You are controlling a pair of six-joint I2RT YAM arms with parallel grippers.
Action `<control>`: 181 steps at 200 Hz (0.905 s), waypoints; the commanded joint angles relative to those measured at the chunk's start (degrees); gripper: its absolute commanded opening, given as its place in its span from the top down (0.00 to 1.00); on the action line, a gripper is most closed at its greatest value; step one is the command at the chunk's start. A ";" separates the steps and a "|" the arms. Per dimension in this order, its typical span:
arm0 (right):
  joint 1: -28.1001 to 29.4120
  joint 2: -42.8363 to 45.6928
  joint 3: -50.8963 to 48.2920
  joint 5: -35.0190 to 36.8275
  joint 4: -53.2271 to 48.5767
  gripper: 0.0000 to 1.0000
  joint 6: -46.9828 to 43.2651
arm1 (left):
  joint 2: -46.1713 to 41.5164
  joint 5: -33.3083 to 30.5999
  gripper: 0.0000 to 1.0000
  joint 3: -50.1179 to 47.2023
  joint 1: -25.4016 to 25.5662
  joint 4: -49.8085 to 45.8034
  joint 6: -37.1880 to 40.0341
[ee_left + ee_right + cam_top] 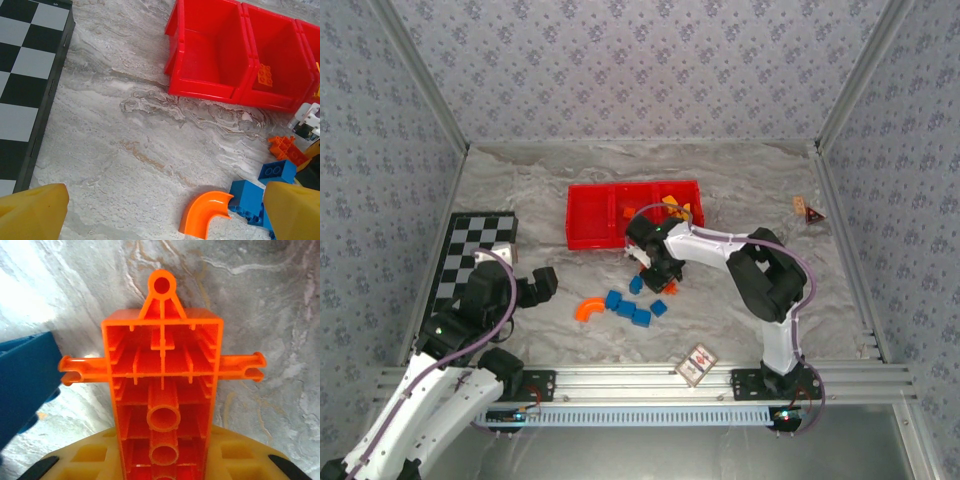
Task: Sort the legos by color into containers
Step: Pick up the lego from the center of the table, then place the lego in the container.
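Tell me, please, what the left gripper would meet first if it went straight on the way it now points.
Probably the bare table, short of the red tray: the open left gripper points slantwise down at it. The orange arch lies close beside that line; depth is unclear.

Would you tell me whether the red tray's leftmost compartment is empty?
Empty: the leftmost compartment shows only bare red floor.

readable text: none | patterned card (pixel 697 364) — print too small to make out
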State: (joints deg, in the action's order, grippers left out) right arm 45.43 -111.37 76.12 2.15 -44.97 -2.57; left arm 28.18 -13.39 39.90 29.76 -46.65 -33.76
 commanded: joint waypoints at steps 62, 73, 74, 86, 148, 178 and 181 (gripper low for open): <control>-2.03 6.60 11.66 0.91 -4.54 0.80 4.15 | -0.15 -1.13 0.00 0.53 0.37 -0.59 -0.43; -2.52 5.28 14.24 0.58 -4.04 0.80 5.53 | -0.15 -1.20 0.00 0.50 0.34 -0.53 -0.35; -2.58 5.11 14.37 0.49 -4.06 0.80 5.63 | -0.15 -1.20 0.00 0.52 0.37 -0.58 -0.35; -3.20 2.96 17.96 -0.34 -3.74 0.80 6.95 | -0.23 -0.96 0.00 0.53 0.39 -0.58 -0.34; -8.22 -10.72 33.22 -6.85 -2.35 0.75 16.28 | -1.06 -0.69 0.00 0.50 0.37 -0.35 -0.08; -9.97 -14.72 36.15 -9.54 0.47 0.69 19.63 | -1.81 -0.39 0.00 0.35 0.39 0.03 0.00; -10.13 -15.03 36.53 -9.81 0.68 0.68 19.73 | -1.86 -0.33 0.00 0.35 0.39 0.06 0.01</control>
State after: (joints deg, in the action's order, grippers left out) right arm 36.29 -123.90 108.81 -3.97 -45.84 12.67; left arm 27.27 -13.52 39.90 29.76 -46.63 -33.74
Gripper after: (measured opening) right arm 0.317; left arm 0.997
